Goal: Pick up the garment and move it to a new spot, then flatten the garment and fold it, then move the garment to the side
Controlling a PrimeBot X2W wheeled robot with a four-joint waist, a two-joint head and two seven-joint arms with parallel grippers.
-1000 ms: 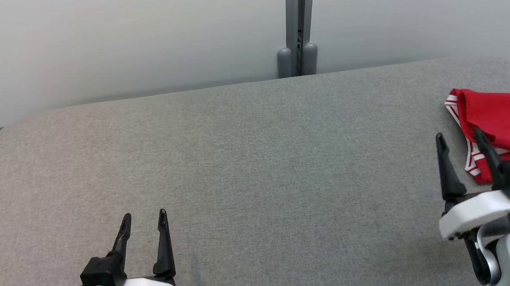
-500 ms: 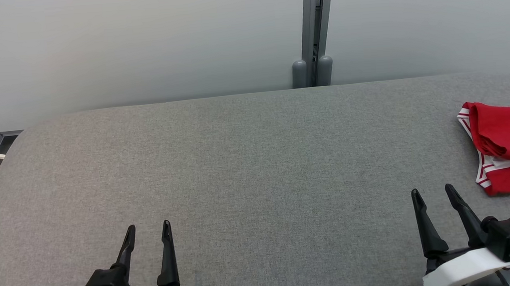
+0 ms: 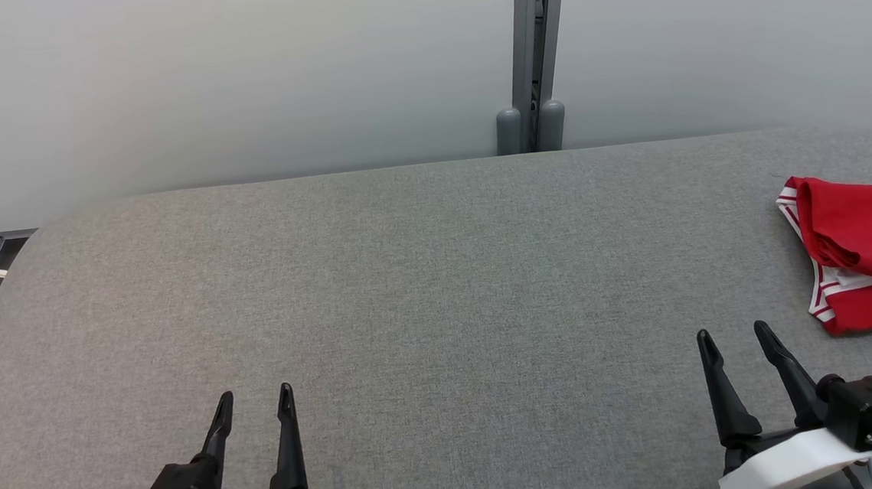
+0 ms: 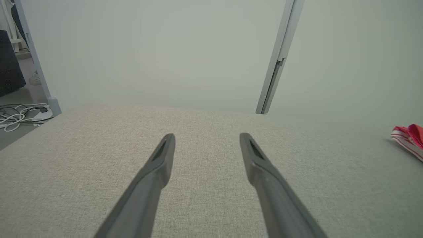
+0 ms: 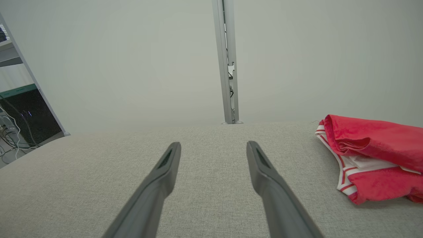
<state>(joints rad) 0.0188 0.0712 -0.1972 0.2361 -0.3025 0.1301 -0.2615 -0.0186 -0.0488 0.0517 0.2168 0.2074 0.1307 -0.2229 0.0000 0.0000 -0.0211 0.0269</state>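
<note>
Your left gripper (image 3: 255, 395) and right gripper (image 3: 732, 331) both sit low at the near edge, fingers spread apart, pointing forward, holding nothing.

Soft, even indoor light; crisp head view, warmer and warped wrist views.
Diffuse brightness leaves the pale wall (image 3: 240, 74) smoothly graded, and the grey counter (image 3: 438, 275) is sharp enough in the head view to show its weave. Shadows are faint: a thin soft band lies under the red garment (image 5: 370, 142) in the right wrist view. Both wrist views tint the counter beige and bend lines toward the edges, so the upright post (image 4: 277, 59) leans. Near the lens, the fingers of the left pincer (image 4: 207, 136) and right pincer (image 5: 213, 144) look soft, slightly out of focus.
</note>
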